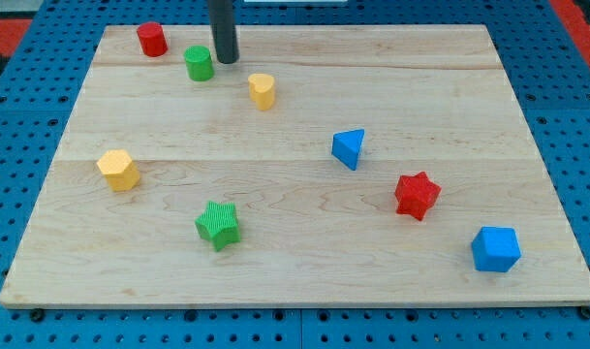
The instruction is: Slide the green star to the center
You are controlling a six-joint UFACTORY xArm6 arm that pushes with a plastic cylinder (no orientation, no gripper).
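Note:
The green star lies on the wooden board at the lower left of the middle. My tip is at the view's top left, just right of a green cylinder and far above the green star. The rod comes straight down from the view's top edge.
A red cylinder stands at the top left. A yellow block lies right of my tip. A yellow hexagon block is at the left. A blue triangle block, a red star and a blue cube lie on the right.

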